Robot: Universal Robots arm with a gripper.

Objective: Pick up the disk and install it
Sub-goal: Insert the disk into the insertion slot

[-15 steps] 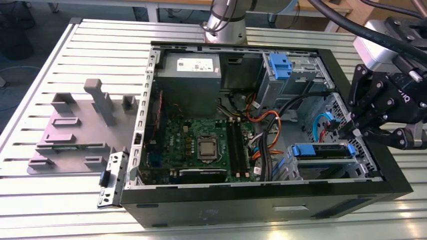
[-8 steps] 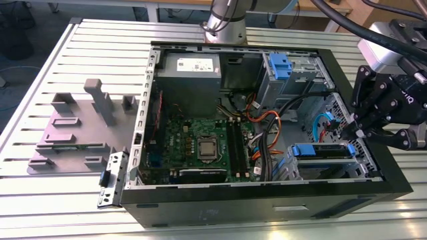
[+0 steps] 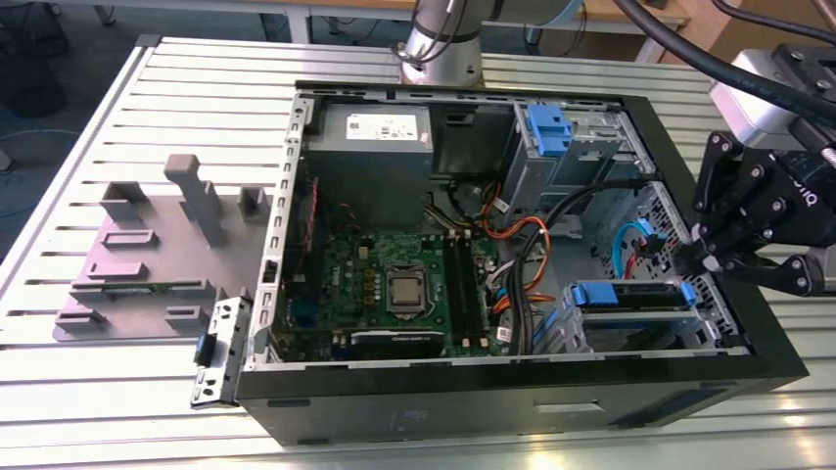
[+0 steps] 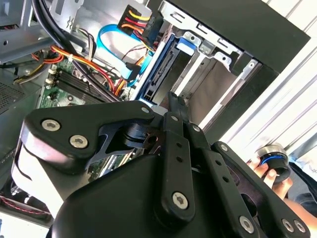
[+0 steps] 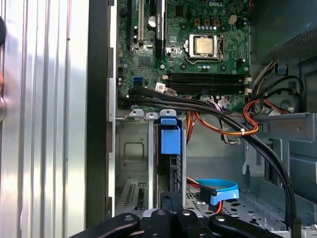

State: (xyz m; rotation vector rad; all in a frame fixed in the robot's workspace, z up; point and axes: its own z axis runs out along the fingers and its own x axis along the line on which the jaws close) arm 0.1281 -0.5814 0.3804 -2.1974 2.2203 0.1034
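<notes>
Disk (image 5: 170, 163): stands on edge in the drive cage (image 5: 132, 148) at the case's (image 3: 523, 387) front corner, blue carrier tab up, so seemingly slotted into its bay. Gripper (image 3: 731, 257): beside the cage, over the case's edge. Jaws: shut on nothing, clear of the disk.

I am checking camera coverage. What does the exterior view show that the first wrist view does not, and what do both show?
Exterior view: the grey fixture plate beside the computer case, the power supply and the gripper over the case's edge.
First wrist view: the blue cable on the bay floor.
Both: the motherboard with its CPU socket, and the disk in its bay.
</notes>
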